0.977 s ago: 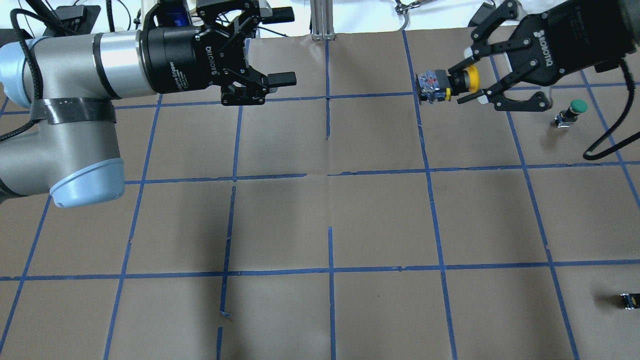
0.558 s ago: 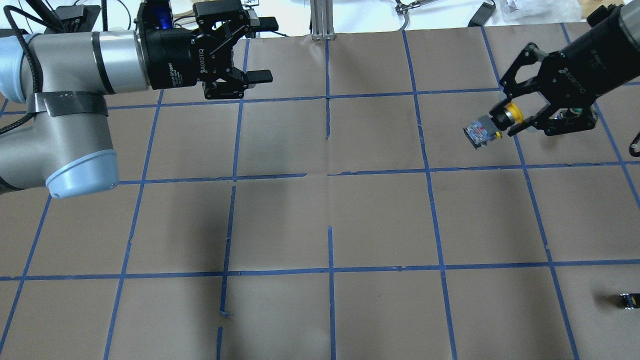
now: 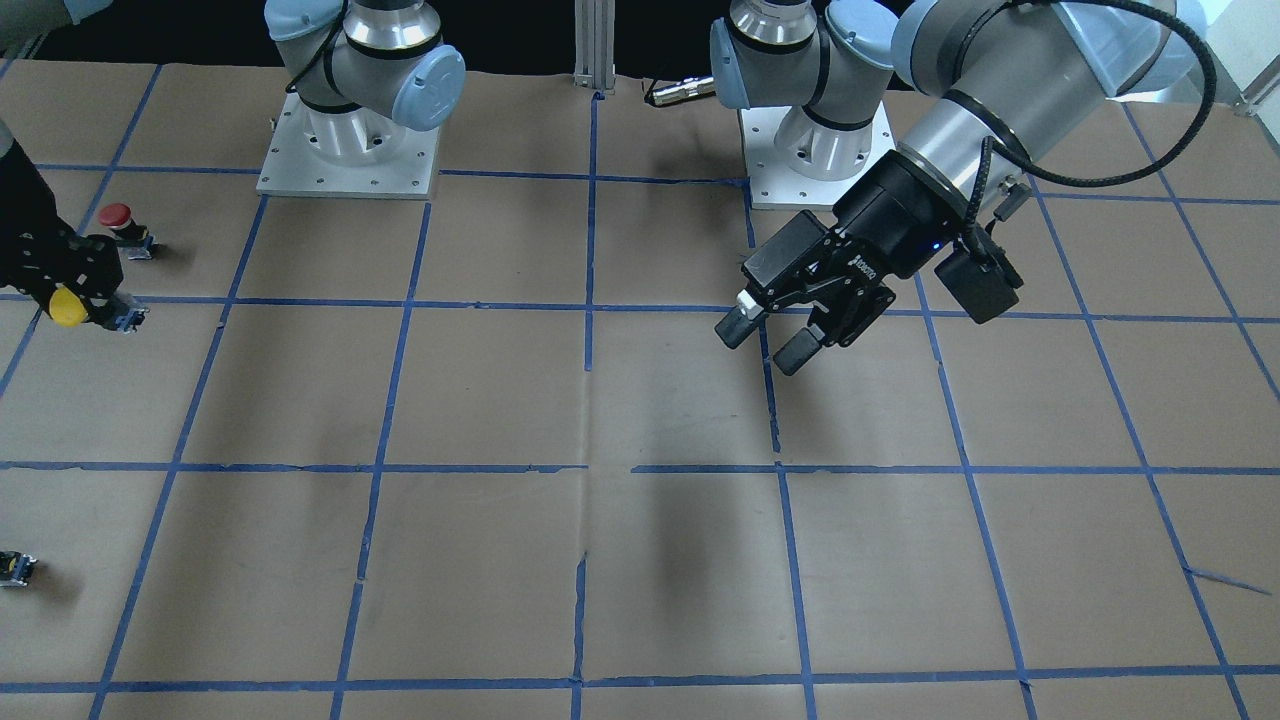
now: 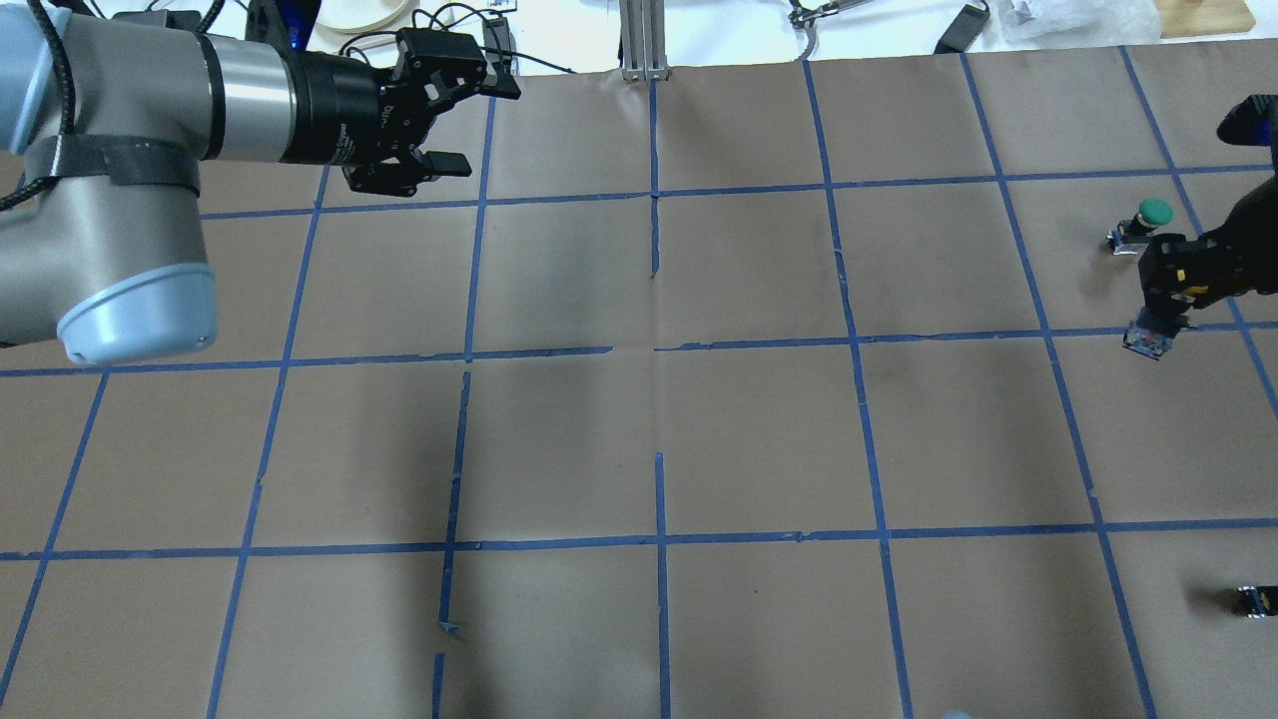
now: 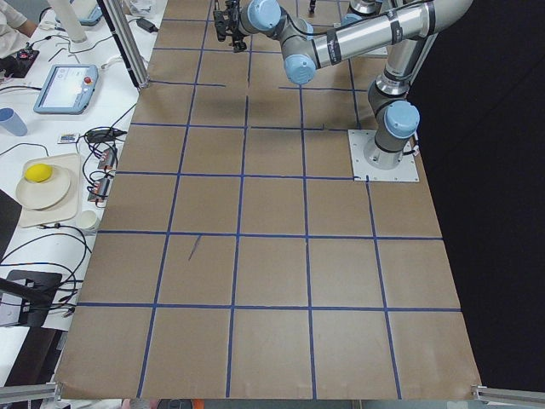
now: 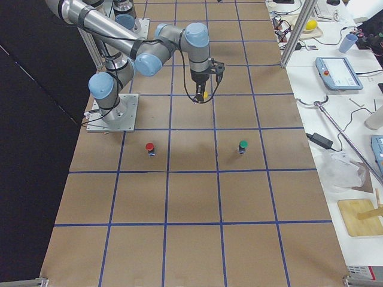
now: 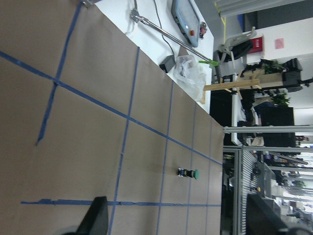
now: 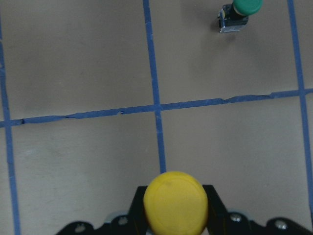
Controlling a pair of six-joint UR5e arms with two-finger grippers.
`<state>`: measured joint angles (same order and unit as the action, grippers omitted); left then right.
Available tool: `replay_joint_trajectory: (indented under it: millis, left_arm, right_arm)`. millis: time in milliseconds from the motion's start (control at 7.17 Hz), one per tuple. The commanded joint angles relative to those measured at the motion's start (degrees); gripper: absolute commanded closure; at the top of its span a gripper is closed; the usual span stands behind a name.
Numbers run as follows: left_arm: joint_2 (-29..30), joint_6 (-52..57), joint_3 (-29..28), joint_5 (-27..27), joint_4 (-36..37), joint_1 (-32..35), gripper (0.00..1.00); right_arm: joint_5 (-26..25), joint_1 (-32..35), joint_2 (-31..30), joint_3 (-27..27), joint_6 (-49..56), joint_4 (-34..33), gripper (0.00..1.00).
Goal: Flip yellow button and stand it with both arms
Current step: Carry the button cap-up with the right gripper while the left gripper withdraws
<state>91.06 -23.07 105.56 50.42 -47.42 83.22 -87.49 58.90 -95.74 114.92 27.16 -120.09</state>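
My right gripper [image 4: 1166,300] is at the overhead view's far right edge, shut on the yellow button [image 4: 1148,340]. The button's clear-and-black base points down toward the paper, and I cannot tell whether it touches. In the front view the right gripper [image 3: 85,298] is at the left edge with the yellow cap [image 3: 68,308] showing. The right wrist view shows the cap [image 8: 176,201] from above between the two fingers. My left gripper [image 4: 479,125] is open and empty, far off at the upper left. It also shows in the front view [image 3: 765,345].
A green-capped button [image 4: 1155,212] stands just beyond the right gripper and also shows in the right wrist view [image 8: 239,12]. A red-capped button [image 3: 115,215] stands near the right gripper. A small black switch block [image 4: 1253,599] lies at the right edge. Brown paper with a blue tape grid [image 4: 659,345] covers the table.
The right gripper has carried the yellow button rightward and down to the table's right edge and turned its base downward. The left gripper has drawn back to the upper left, still open.
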Motion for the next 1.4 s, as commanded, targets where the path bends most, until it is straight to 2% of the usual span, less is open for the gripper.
replay_joint_trajectory:
  millis: [0,140,279,419,558,698,977,1116,1256]
  left_arm:
    - [-0.4,10.2,-8.8,15.4,-18.1,0.5,0.01]
    - [-0.5,12.9,-12.4,23.0,-25.5,1.6,0.01]
    - [-0.4,13.5,-15.1,27.1,-31.8,2.6,0.01]
    - [0.1,14.2,-18.2,28.1,-39.9,2.6,0.01]
    - [0.1,15.9,-22.0,32.8,-49.1,2.8,0.01]
    - [0.0,18.5,-25.2,35.2,-53.5,2.8,0.01]
    - [2.0,19.0,-26.3,37.2,-53.3,2.8,0.01]
    - [1.8,22.0,-25.8,40.9,-53.2,3.2,0.0]
    - [1.4,22.4,-25.8,40.6,-53.2,3.3,0.0]
  right_arm:
    - [0.3,-3.6,0.7,5.1,7.1,-12.0,0.94]
    - [0.7,-5.3,3.0,7.5,9.7,-18.1,0.94]
    - [2.0,-6.9,4.8,9.1,14.6,-22.3,0.94]
    - [4.8,-8.5,6.2,9.2,18.8,-23.3,0.94]
    - [5.3,-10.2,8.7,9.3,19.6,-26.3,0.94]
    - [5.7,-11.1,11.7,9.3,21.7,-30.5,0.94]
    - [9.7,-14.2,14.6,10.7,25.1,-32.9,0.93]
    - [10.8,-14.5,14.8,13.6,25.2,-37.0,0.93]
    - [10.8,-14.5,15.0,16.2,25.1,-43.9,0.93]
